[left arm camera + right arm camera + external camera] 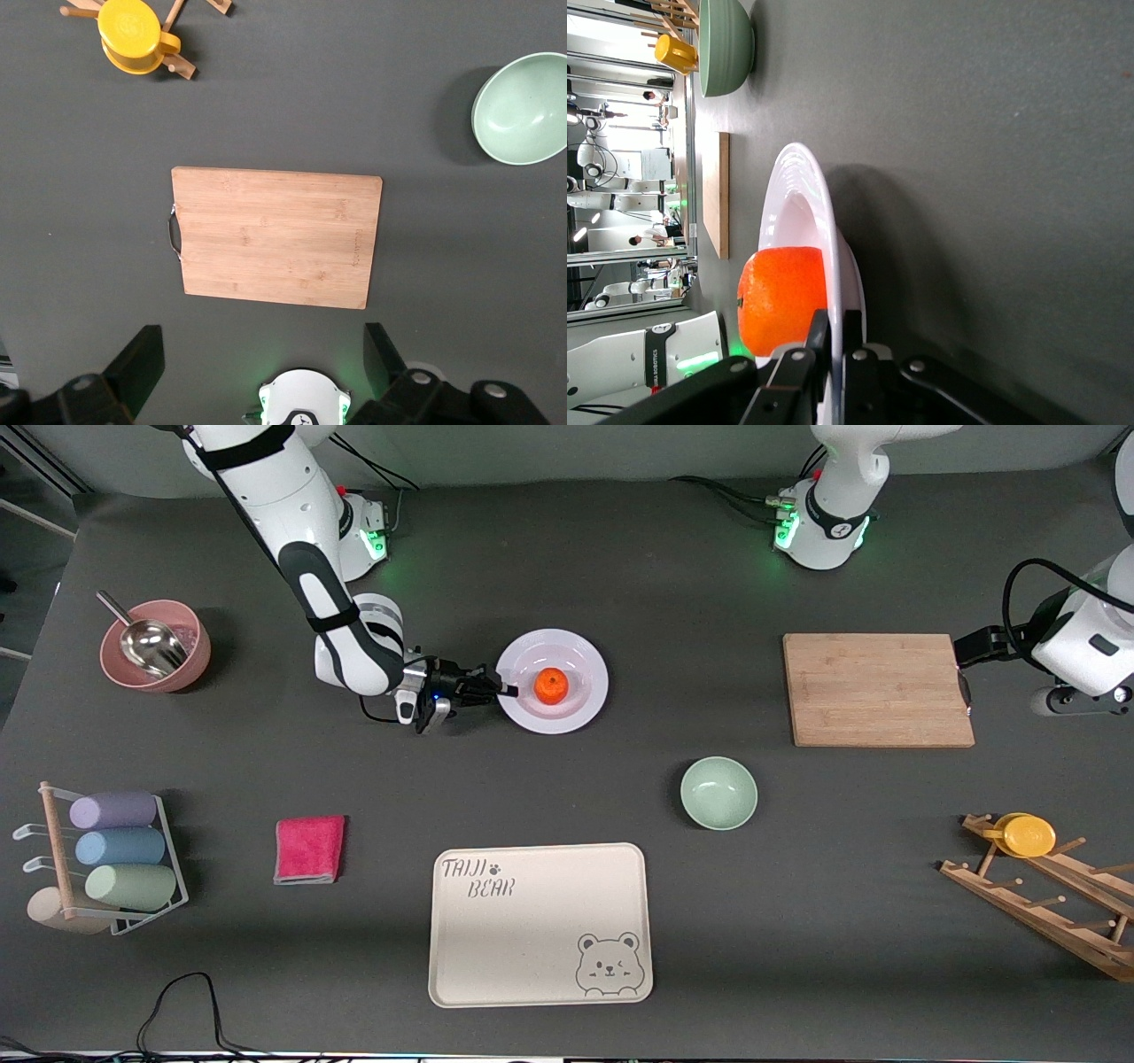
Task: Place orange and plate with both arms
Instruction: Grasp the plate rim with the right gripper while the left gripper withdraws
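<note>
The white plate (567, 648) lies on the table toward the right arm's end, with the small orange (552, 685) in its well. My right gripper (507, 689) is down at table level, shut on the plate's rim at the edge toward the right arm's end. In the right wrist view its two fingers (819, 332) pinch the rim of the plate (799, 177), and the orange (782, 297) sits just past them. My left arm (1085, 646) waits high at its own end of the table. My left gripper (263, 359) is open and holds nothing, above the table beside the cutting board.
A wooden cutting board (877, 689) lies toward the left arm's end. Nearer the camera are a pale-green bowl (718, 792), a cream bear tray (539, 924) and a pink cloth (309, 849). Other items are a pink bowl with a scoop (155, 645), a rack of cups (106, 859) and a yellow cup (1026, 834) on a wooden rack.
</note>
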Available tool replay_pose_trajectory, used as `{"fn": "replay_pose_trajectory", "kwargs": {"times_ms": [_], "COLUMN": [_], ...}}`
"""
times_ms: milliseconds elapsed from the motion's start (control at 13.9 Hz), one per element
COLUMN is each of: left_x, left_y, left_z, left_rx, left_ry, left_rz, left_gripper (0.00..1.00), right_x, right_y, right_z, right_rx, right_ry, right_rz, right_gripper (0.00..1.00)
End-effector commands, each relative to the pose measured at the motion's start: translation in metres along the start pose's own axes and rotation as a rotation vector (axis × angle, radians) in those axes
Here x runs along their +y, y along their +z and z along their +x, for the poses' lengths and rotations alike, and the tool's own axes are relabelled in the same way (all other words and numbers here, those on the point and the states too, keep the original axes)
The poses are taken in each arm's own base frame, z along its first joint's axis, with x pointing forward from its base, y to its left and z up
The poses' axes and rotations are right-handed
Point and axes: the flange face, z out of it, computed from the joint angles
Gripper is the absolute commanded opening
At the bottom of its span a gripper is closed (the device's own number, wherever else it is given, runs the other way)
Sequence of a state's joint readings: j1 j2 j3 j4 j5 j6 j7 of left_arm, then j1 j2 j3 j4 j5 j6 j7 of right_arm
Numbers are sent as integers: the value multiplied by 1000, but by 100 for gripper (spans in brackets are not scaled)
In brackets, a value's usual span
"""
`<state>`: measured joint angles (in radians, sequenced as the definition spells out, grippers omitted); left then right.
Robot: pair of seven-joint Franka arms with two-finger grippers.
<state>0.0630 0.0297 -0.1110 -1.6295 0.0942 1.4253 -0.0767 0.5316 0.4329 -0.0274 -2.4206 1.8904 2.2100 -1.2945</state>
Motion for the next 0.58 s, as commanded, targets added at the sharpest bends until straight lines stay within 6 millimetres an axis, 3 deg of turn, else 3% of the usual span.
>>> {"fn": "replay_pose_trajectory", "kwargs": {"times_ms": [0,288,504], "left_x": [-2,1,0], "left_y": [1,1,1], "left_z": [1,1,1], "left_rx": [1,2,0], "left_ry": [9,13,12], "left_rz": [11,12,12], "left_gripper": [100,100,100], "right_x": [-16,-55,-70], "right_y": [-7,-18,-28], "right_z": [13,40,77], "right_rx": [48,93,142], "right_ry": [20,52,37], "right_rz": [20,70,92], "right_gripper": [0,0,0]}}
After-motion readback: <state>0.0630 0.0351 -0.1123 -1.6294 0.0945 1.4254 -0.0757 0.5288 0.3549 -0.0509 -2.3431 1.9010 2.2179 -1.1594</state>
